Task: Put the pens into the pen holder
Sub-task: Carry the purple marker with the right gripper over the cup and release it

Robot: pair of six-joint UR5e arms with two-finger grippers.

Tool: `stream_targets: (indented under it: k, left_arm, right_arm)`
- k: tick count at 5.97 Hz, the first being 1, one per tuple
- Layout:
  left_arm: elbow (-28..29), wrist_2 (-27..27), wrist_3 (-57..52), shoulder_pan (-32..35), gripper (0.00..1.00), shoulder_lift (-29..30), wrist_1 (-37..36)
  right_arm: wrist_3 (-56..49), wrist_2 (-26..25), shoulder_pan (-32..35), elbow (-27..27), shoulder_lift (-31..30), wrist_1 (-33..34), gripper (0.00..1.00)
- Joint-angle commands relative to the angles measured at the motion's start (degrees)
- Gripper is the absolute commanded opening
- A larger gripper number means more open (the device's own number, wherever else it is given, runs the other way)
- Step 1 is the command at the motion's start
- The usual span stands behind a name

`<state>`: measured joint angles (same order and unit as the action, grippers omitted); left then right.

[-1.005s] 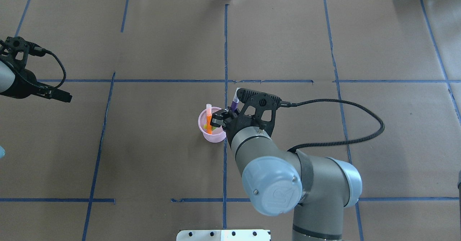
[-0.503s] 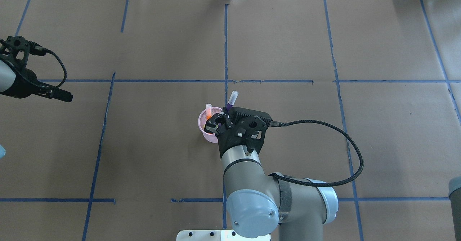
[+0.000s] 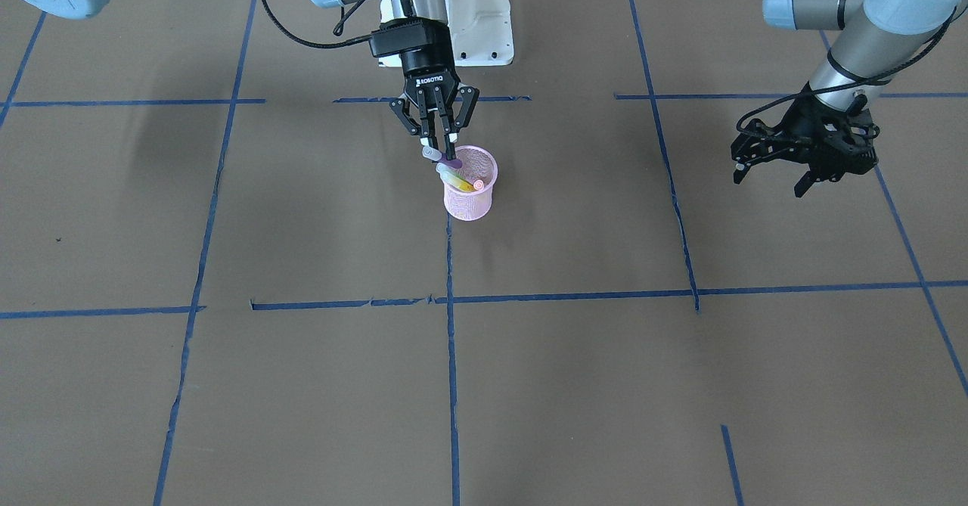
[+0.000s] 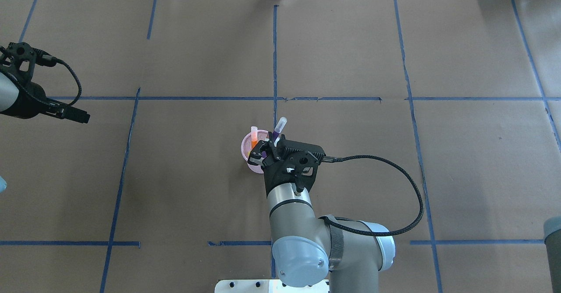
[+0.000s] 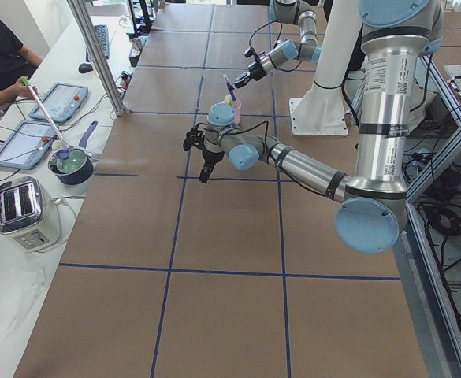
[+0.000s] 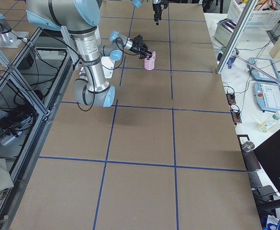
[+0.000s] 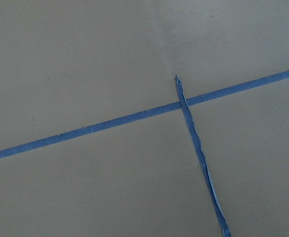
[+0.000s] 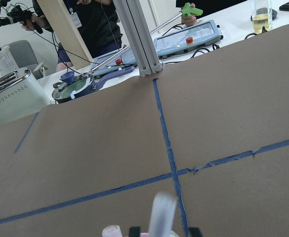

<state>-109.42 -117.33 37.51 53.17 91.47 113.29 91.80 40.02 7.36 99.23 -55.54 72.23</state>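
Centrally, round pink wire-mesh pen holder (image 3: 470, 192)

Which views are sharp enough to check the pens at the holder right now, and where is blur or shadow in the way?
Front-facing view: crisp, even light; purple pen shows clearly at the pen holder, soft arm shadows on the table. Overhead view: sharp, but the right gripper covers part of the cup. Right wrist view: background sharp, the near cap ends at the bottom edge blurred. Left wrist view: only tape lines, slightly soft.

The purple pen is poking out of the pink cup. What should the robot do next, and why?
Probably let go. The right gripper holds the purple pen tilted, its lower end already inside the pen holder beside the orange pen. Opening the fingers should let it slide in.
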Motion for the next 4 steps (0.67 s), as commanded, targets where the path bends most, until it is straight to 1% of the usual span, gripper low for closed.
stream_targets:
  k: [1,2,3,4]
  left_arm:
    - [-0.09,0.0,0.02,0.0,1.0,0.02,0.0]
    - [0.0,-0.09,0.02,-0.09,1.0,-0.07,-0.09]
    - [0.52,-0.09,-0.76,-0.09,1.0,-0.24,-0.52]
    - [1.14,-0.18,-2.42,-0.09,1.0,-0.68,-0.61]
  right_arm:
    - [-0.75,0.32,-0.25,1.3,-0.27,-0.25,1.0]
    - [-4.75,2.06,-0.07,6.97,-1.23,-0.07,1.0]
    - [-7.23,10.0,1.06,13.46,-4.8,0.11,1.0]
    - [-9.25,18.86,5.34,17.18,-9.45,0.11,1.0]
